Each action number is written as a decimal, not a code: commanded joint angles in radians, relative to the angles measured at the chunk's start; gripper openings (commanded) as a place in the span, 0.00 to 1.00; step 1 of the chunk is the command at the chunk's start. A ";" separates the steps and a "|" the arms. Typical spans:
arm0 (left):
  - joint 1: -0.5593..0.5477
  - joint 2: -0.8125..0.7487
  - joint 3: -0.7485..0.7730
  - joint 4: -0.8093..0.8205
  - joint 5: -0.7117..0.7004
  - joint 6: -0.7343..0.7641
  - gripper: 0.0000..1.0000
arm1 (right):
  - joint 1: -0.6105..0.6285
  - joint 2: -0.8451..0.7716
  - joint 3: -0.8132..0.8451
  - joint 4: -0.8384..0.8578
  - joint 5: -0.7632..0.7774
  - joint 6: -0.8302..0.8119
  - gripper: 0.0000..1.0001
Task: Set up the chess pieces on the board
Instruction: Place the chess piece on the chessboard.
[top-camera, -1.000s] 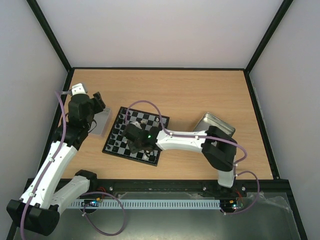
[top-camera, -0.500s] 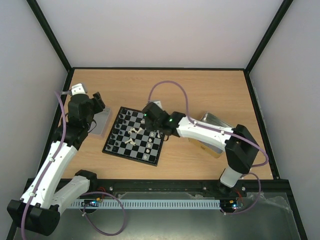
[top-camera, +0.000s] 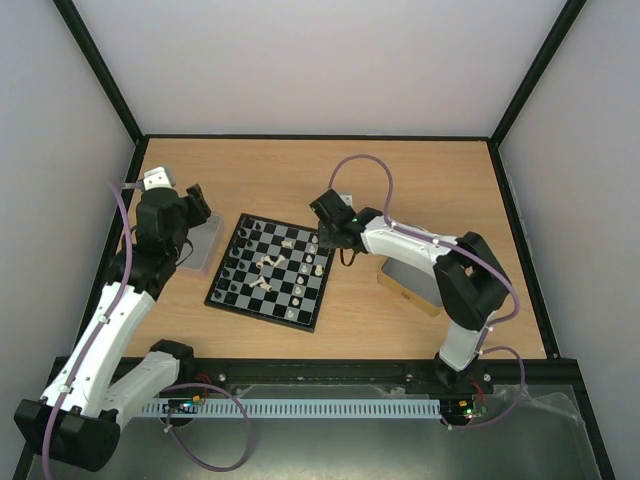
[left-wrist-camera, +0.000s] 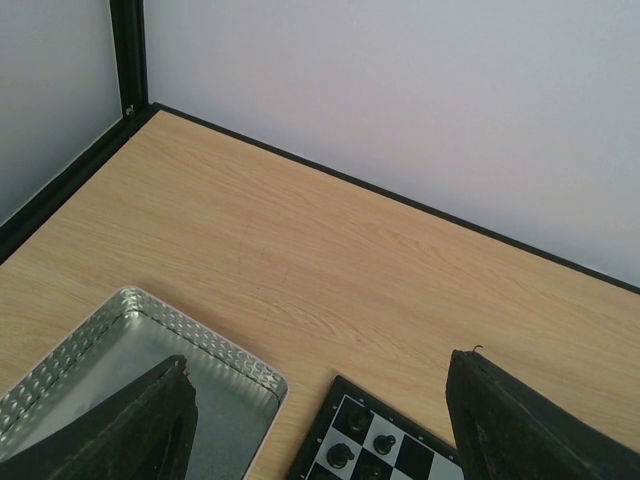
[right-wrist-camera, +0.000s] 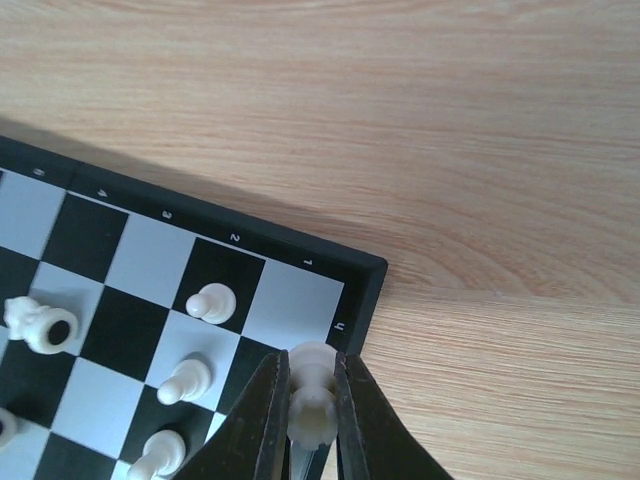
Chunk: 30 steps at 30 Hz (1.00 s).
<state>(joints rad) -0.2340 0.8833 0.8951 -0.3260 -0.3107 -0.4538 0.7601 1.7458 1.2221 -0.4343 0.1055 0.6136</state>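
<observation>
Your right gripper (right-wrist-camera: 311, 362) pinches a cream-white piece (right-wrist-camera: 312, 400) over the rim of the board (right-wrist-camera: 300, 250), at its 2 o'clock corner. Release here and it could topple onto the tabletop (right-wrist-camera: 480, 150). Your left gripper (left-wrist-camera: 318, 365) hangs open, empty.

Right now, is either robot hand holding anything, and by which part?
The right gripper pinches a cream-white chess piece by its sides, mid-body, at the board's edge. The left gripper is open and holds nothing.
</observation>
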 joint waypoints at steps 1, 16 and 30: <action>0.007 -0.011 -0.016 0.024 0.005 0.012 0.70 | 0.001 0.077 0.053 -0.023 -0.011 -0.019 0.09; 0.008 -0.016 -0.020 0.025 0.006 0.014 0.70 | 0.001 0.200 0.111 -0.051 -0.015 -0.063 0.09; 0.007 -0.016 -0.019 0.025 0.007 0.015 0.70 | 0.001 0.213 0.116 -0.062 -0.011 -0.071 0.18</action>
<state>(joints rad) -0.2340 0.8825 0.8848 -0.3195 -0.3061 -0.4522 0.7601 1.9526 1.3174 -0.4496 0.0776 0.5526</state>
